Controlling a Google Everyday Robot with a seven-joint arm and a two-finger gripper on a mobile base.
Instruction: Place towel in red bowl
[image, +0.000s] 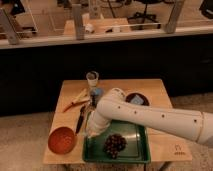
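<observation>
While your gripper is hanging clenched, possibly on the towel I cannot make out, it is sitting just beside the red bowl, over the green tray's left edge.

One camera looks down from above and in front of the bench, at a middling distance, facing a glass railing beyond. The whole bench top fits in view. The arm enters from the right, its hand, shut, low at centre-left, just right of the red bowl.
</observation>
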